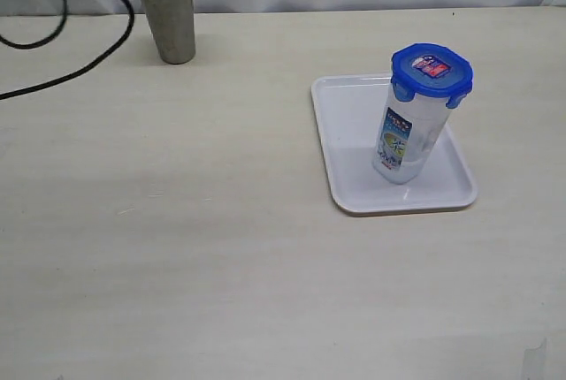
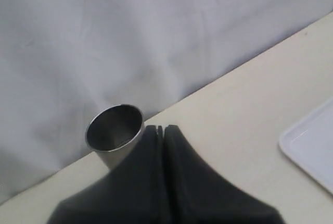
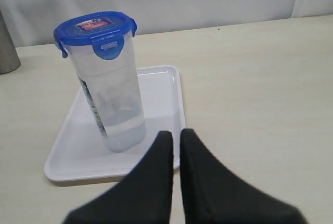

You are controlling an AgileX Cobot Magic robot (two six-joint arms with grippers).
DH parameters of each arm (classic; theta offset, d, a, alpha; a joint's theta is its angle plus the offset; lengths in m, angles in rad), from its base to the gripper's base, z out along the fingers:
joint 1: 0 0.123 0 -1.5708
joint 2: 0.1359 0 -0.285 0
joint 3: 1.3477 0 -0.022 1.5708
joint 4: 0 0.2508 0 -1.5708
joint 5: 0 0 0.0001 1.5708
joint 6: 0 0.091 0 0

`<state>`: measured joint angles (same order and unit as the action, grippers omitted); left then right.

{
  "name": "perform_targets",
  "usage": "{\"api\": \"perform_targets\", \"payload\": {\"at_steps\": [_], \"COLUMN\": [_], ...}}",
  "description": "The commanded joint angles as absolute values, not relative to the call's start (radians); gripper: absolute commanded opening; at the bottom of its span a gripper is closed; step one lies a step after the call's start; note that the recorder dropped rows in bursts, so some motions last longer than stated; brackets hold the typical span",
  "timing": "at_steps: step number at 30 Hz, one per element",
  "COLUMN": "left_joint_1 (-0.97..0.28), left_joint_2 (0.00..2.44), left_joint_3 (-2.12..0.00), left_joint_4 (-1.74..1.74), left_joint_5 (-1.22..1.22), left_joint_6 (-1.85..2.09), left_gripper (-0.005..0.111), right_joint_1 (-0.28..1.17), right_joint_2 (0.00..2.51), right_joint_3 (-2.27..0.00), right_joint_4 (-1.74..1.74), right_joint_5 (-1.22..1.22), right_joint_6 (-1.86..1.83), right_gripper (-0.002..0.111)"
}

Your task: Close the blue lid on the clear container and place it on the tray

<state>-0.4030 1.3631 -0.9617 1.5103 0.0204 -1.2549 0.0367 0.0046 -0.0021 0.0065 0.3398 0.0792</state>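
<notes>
A: Where's the clear container (image 1: 402,146)?
B: Upright on the tray (image 1: 354,110), right half of the table (image 1: 221,239) in the ext. view. Its base is approx. mid-tray, with bare tray on every side. Printed label shows on its side.
A: Blue lid (image 1: 432,71)?
B: On top of the container, sticker facing up. The flaps I can see are folded down over the rim.
A: Right gripper (image 3: 176,133), what's it doing?
B: Clenched, jaws nearly touching, nothing between them. Its wrist cam shows the tips overlapping the tray's near rim. The container stands beyond them and off to one side, w/ clear space between, so no contact. Can't tell how high the gripper is. It isn't in the ext. view.
A: And the left gripper (image 2: 160,128)?
B: Also closed tight, empty. It's well above the table, higher than the steel cup (image 2: 114,127) and clear of it.
A: Where's that vs. the tray?
B: The cup is at the table's far left, by the white backdrop and well apart from the tray. Only a corner of the tray shows in the left wrist cam, so the container is nowhere near that gripper.
A: Anything else?
B: Black cables (image 1: 80,66) hang in the air from the left arm.
</notes>
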Motion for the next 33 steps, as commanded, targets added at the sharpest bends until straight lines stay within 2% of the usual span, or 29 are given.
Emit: {"api": "perform_targets", "payload": {"at_steps": [1,14,21,28,33], "left_joint_1": [-0.395,-0.395,-0.395,-0.395,-0.395], "left_joint_2": [1.171,0.616,0.340,0.164,0.076], "left_joint_3": [-0.857,-0.494,-0.371,-0.262,-0.194], "left_joint_4": [1.454,1.345,1.345,1.345,1.341], "left_joint_5": [-0.058,-0.108,-0.112,-0.209,-0.147], "left_joint_6": [-1.264,-1.282,-1.366,-1.392,-1.394], "left_gripper": [0.000,0.000,0.000,0.000,0.000], "right_joint_1": [0.036,0.036,0.036,0.036,0.036], "right_joint_2": [0.000,0.000,0.000,0.000,0.000], "right_joint_3": [0.000,0.000,0.000,0.000,0.000], "right_joint_4": [0.010,0.010,0.010,0.010,0.010], "right_joint_5": [0.340,0.340,0.340,0.340,0.340], "right_joint_6": [0.082,0.082,0.082,0.082,0.082], "right_gripper": [0.005,0.005,0.005,0.005,0.005]}}
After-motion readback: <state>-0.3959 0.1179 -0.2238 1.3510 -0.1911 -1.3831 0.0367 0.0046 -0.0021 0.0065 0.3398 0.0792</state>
